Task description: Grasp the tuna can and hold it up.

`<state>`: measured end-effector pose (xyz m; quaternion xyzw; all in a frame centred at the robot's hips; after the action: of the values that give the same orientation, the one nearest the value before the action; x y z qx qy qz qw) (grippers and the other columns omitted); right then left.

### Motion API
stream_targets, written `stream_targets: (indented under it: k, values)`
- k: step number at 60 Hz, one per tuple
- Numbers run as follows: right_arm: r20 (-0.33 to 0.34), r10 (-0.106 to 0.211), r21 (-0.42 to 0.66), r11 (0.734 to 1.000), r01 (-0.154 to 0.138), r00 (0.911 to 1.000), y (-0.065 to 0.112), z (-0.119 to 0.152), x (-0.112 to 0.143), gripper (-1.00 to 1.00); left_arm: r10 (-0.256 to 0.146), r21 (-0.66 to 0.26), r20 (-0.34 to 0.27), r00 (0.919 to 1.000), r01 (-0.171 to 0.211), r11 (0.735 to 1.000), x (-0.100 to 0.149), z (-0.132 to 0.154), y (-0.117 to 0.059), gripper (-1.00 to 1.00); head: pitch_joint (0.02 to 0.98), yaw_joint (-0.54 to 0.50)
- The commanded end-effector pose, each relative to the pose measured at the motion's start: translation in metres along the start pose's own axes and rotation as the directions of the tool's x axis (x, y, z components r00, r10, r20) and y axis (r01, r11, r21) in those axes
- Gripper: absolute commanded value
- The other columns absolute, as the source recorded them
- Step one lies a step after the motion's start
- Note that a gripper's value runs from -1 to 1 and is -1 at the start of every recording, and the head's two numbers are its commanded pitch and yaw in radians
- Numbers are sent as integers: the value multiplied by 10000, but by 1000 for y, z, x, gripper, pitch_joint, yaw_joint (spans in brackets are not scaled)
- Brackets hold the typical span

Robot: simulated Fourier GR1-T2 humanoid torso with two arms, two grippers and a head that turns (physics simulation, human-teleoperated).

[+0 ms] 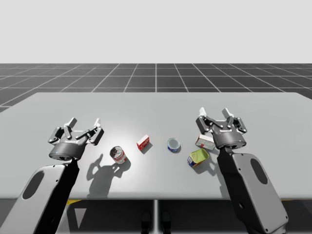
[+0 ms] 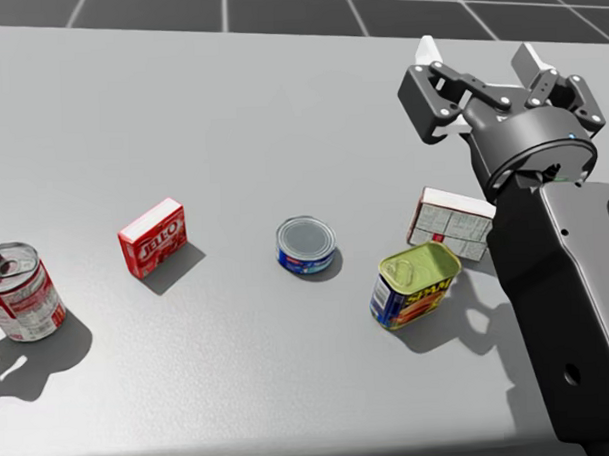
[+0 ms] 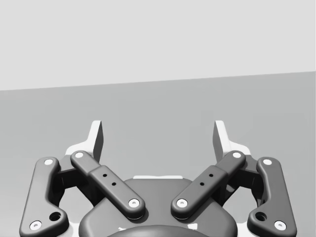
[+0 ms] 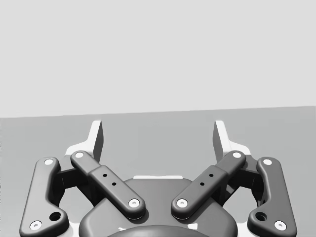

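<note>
Grey table (image 1: pixel 156 105) before you, dark grid floor (image 1: pixel 156 75) beyond it. Tuna can (image 2: pixel 306 245) stands mid-table between red box (image 2: pixel 155 238) and yellow-topped tin (image 2: pixel 414 282). Left gripper (image 1: pixel 84 124) and right gripper (image 1: pixel 217 116) hover, fingers spread.

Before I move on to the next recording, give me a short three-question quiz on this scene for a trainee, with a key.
1. True or false: my right tool is shut on the tuna can.
2. Fill in: the white box and the blue-and-yellow rectangular can lie nearest my ____ arm.
3. Which thing lies between the tuna can and the red-and-white can? A) white box B) red box C) blue-and-yellow rectangular can

Key
1. False: it is open and holds nothing.
2. right
3. B
</note>
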<state>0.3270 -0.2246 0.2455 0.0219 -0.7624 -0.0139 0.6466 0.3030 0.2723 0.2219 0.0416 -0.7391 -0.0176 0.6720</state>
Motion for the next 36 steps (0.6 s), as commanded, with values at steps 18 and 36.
stream_targets:
  k: [18, 36]
  values:
    - [-1787, -150, 1863, 9813, 489, 9838, 34, 45, 43, -1000, 43, 19, -3, 10000, -43, 10000, 0, 1, 1, -1000, 812, -139]
    - [-3599, 535, 3490, 9336, 811, 9315, 56, 74, 40, -1000, 43, 7, -10, 10000, -43, 10000, 0, 0, 1, -1000, 809, -141]
